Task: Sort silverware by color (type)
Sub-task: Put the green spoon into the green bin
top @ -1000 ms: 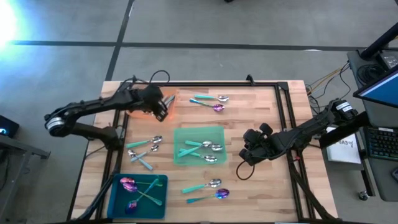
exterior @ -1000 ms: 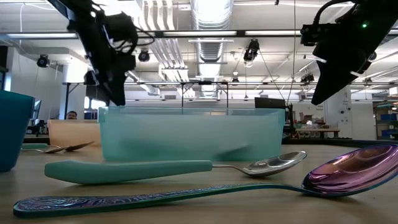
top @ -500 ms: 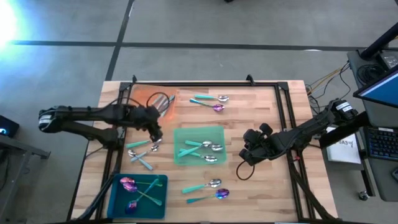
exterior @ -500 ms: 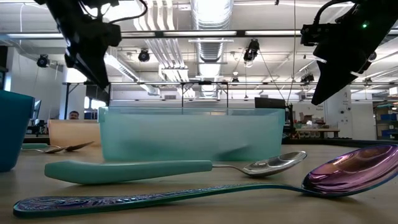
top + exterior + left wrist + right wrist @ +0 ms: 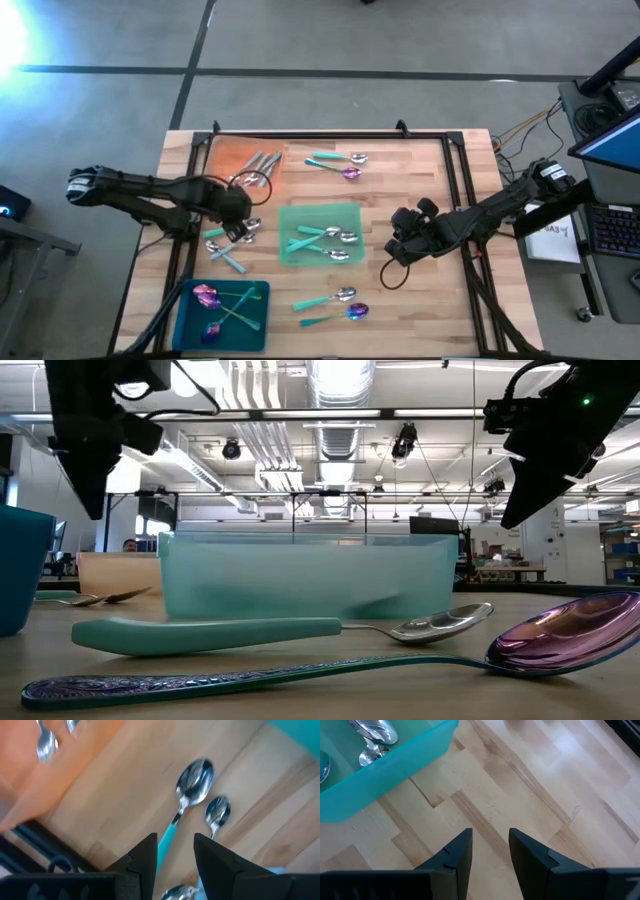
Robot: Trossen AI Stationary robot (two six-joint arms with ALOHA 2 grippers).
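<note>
My left gripper [image 5: 237,217] hangs open, pointing down over a loose cluster of teal-handled, silver-headed spoons [image 5: 230,243] lying flat on the wood. In the left wrist view one of these spoons [image 5: 192,782] lies below the gap of my left gripper [image 5: 175,852], untouched, with another [image 5: 217,812] beside it. All-silver spoons [image 5: 258,162] lie in the orange tray [image 5: 228,160]. The green tray [image 5: 345,212] holds teal-handled spoons [image 5: 325,240]. Purple-headed spoons [image 5: 210,300] lie in the blue tray [image 5: 255,322]. My right gripper [image 5: 398,247] waits open over bare wood right of the green tray [image 5: 395,762].
Three loose groups of spoons lie on the wood: one at the far side [image 5: 338,163], one below my left gripper, one at the near side [image 5: 335,303], the last filling the low view's foreground [image 5: 300,630]. A black frame [image 5: 455,190] runs along the table's edges. Bare wood lies between the green tray and the right edge.
My left gripper has swung from over the orange tray toward the table's near edge, tipping to point more steeply down, and now stands over the loose spoon cluster. The gap between its fingers looks unchanged.
</note>
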